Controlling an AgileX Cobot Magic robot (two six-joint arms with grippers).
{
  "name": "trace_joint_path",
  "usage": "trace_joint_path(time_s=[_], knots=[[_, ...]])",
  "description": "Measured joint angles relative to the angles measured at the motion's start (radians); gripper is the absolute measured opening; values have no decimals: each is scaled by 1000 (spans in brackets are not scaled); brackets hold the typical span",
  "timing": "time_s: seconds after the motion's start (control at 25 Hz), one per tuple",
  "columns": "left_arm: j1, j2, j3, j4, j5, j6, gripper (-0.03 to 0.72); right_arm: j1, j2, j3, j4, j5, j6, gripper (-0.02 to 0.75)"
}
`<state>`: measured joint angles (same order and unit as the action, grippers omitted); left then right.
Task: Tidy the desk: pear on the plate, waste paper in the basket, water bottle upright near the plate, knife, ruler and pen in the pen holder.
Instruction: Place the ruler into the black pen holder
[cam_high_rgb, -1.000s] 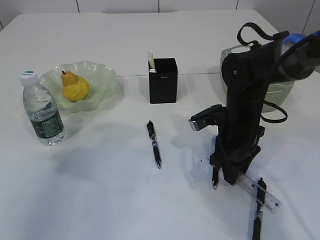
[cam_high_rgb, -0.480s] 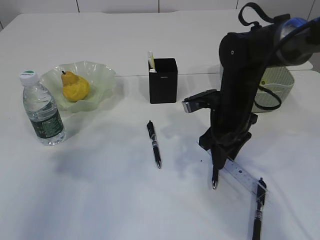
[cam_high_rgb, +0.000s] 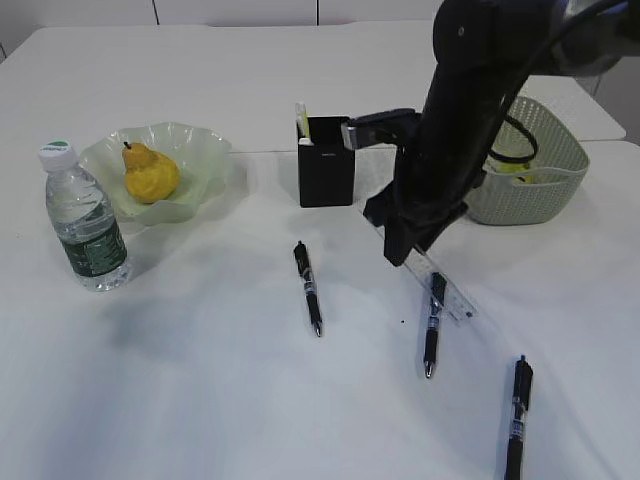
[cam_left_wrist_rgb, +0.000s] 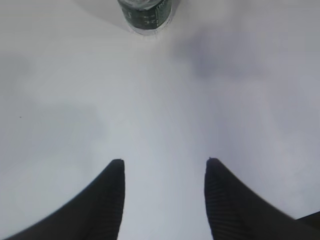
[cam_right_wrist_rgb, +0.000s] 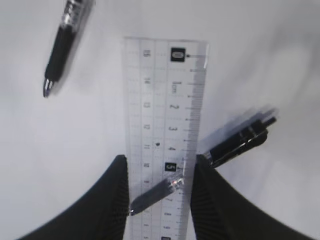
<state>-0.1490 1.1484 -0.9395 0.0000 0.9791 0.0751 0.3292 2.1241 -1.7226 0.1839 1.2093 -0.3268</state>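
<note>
My right gripper (cam_high_rgb: 404, 246) is shut on the clear ruler (cam_high_rgb: 452, 296), which hangs slanted above the desk (cam_high_rgb: 200, 380). In the right wrist view the ruler (cam_right_wrist_rgb: 165, 100) spans the gap between the fingers of the right gripper (cam_right_wrist_rgb: 159, 162), and a black pen (cam_right_wrist_rgb: 239, 143) on the desk shows through it. The black pen holder (cam_high_rgb: 327, 165) stands just left of the arm. The yellow pear (cam_high_rgb: 150, 175) lies on the green plate (cam_high_rgb: 205, 150), and the water bottle (cam_high_rgb: 85, 220) stands upright beside it. My left gripper (cam_left_wrist_rgb: 164, 162) is open over bare desk. I cannot make out waste paper or a knife.
Three black pens lie on the desk: one in the middle (cam_high_rgb: 308, 288), one under the ruler (cam_high_rgb: 431, 335), one at the front right (cam_high_rgb: 517, 415). A pale yellow-white item (cam_high_rgb: 301, 120) sticks out of the pen holder. The green basket (cam_high_rgb: 548, 175) stands behind the right arm.
The right arm has risen and swung back and left toward the pen holder, carrying the ruler away from the front-right pen. The left gripper shows no change.
</note>
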Motion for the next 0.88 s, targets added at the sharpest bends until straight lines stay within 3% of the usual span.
trace_joint_path(time_s=[0.32, 0.88], knots=[[0, 0, 0, 0, 0, 0, 358, 0, 0, -136, 37, -75, 0, 296], [0, 0, 0, 0, -62, 0, 354, 0, 4, -181, 46, -552, 0, 296]])
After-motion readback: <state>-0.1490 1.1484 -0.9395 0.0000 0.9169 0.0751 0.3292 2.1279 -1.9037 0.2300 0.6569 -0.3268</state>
